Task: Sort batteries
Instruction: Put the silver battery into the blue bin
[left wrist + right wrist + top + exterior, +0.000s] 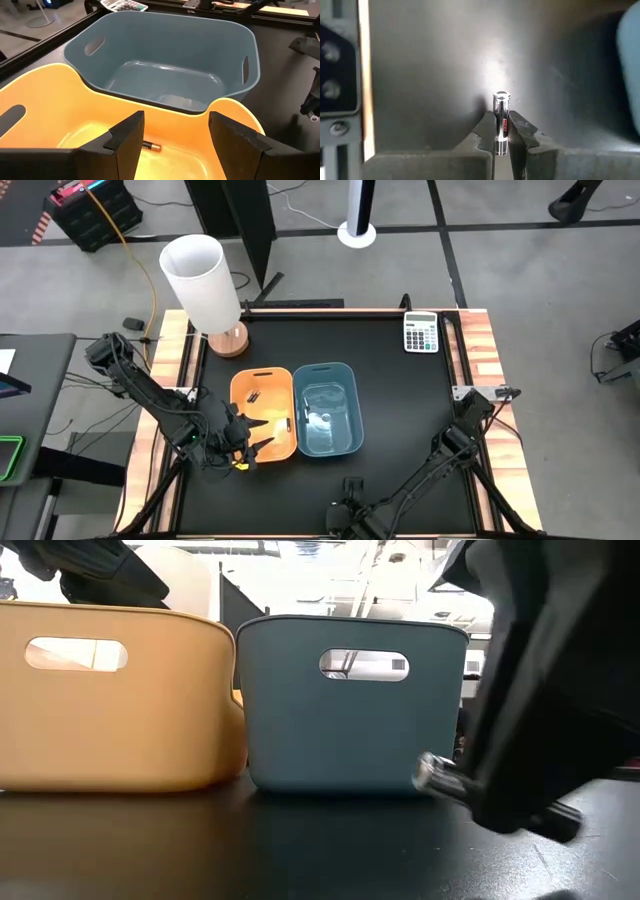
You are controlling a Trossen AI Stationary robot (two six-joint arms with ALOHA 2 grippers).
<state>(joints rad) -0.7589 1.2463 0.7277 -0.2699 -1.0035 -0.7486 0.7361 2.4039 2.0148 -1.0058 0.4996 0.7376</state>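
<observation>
My left gripper (175, 131) is open and hovers over the near end of the orange bin (262, 412), also seen in the high view (245, 443). A dark battery with a coppery end (150, 146) lies on the orange bin's floor just beyond the fingers. Other dark batteries (253, 395) lie in that bin. Silvery batteries (320, 418) lie in the blue bin (328, 408). My right gripper (503, 120) is near the table's near edge (350, 515), in front of the blue bin, shut on a silvery battery (501, 102). My right gripper pinches the silvery battery between its two fingers (517, 127). The battery lies along the fingers, and its free end (501, 96) sticks out past the tips. In the low view that end (433, 774) points level toward the table's left, just above the black tabletop.
A white cylinder on a wooden base (205, 285) stands at the far left corner, and a calculator (421, 332) lies at the far right. The two bins stand side by side at mid-table. Bare black tabletop (410, 410) lies to the right of the blue bin.
</observation>
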